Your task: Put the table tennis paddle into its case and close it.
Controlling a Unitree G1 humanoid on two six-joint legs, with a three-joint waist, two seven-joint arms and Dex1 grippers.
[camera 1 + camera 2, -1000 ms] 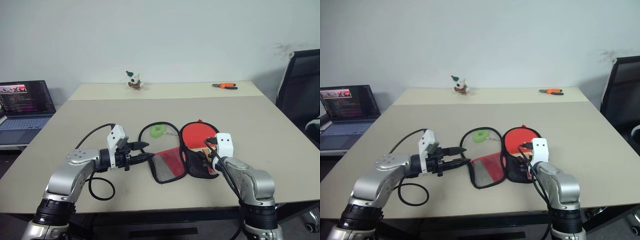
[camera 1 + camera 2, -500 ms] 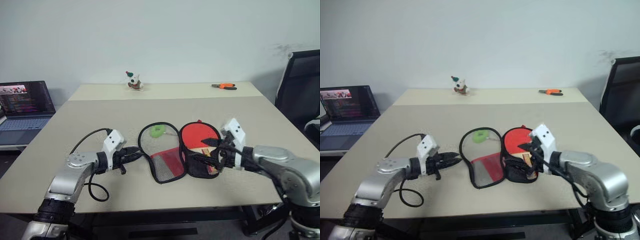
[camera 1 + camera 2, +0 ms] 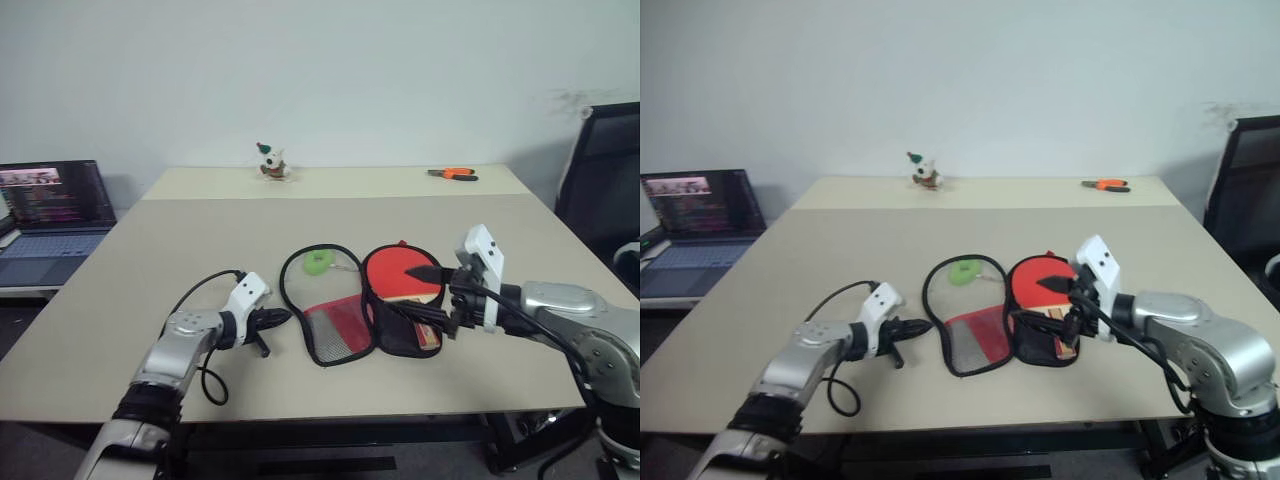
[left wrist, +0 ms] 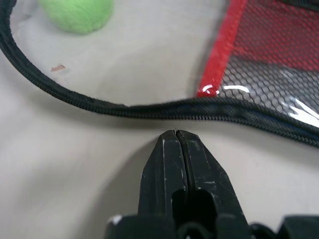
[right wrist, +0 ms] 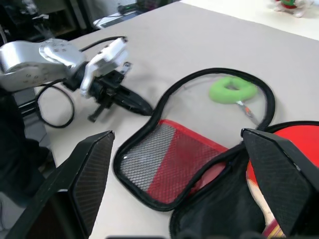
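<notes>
Paddle: the table tennis paddle (image 3: 402,274) lies centre-right of the frame, its smooth red round face and pale wooden handle seated in the right half of the case (image 3: 345,300); the handle end is partly hidden by fabric
Case: soft black fabric, spread open flat on the beige worktop (image 3: 180,240); the left half shows mesh, a red panel and a toothed zipper rim; a green ring tag (image 3: 318,262) lies inside its upper loop
Left gripper: the left gripper (image 4: 176,144), lower left of centre, has its jaws clenched on nothing, the tips just beside the zipper rim without gripping it
Right gripper: the right gripper (image 3: 1065,303) hangs over the paddle half, jaws released wide, holding nothing
Risk: the limp flap may slide or crumple if nudged by shut jaws instead of being pinched; the smooth paddle could then shift out of its pocket, or the handle could snag the zipper when the halves fold
</notes>
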